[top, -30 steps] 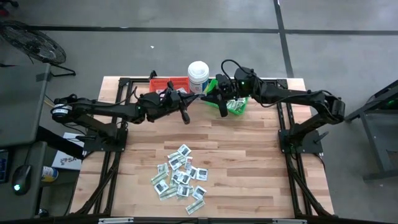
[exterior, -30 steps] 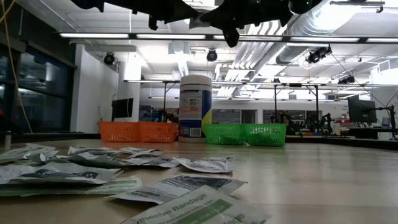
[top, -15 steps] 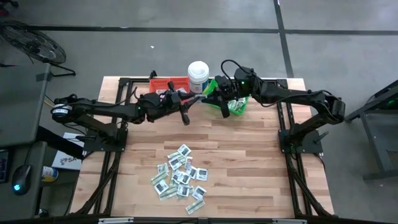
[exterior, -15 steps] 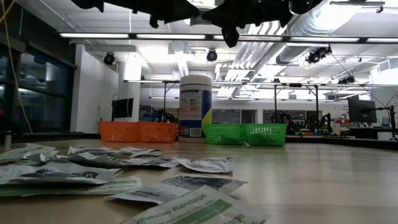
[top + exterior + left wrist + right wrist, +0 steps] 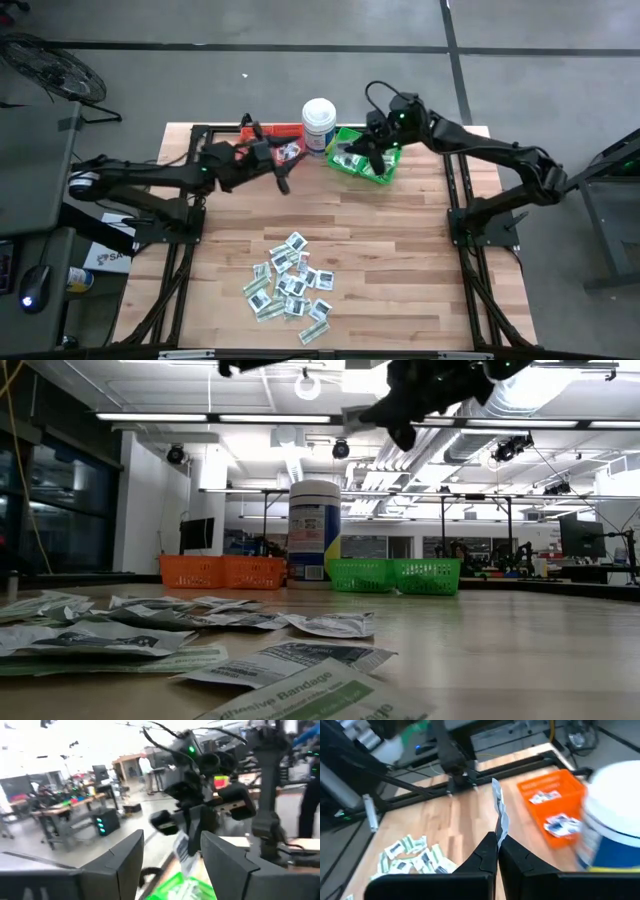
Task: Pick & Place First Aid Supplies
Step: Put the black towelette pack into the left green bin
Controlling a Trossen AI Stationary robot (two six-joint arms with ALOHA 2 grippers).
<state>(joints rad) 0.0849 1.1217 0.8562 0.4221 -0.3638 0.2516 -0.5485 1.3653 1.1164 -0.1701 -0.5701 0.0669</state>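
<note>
Our right gripper (image 5: 497,851) is clenched on one packet (image 5: 499,817), holding it above the green bin (image 5: 362,167). Our left gripper (image 5: 170,855) hangs with jaws released beside the red bin (image 5: 276,134), while the other packets (image 5: 289,287) lie piled mid-table.

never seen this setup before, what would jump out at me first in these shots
The heap of first aid packets on the near half of the wooden table. At the far edge, the right gripper pinches one packet above the green bin, beside the white tub and red bin.
</note>
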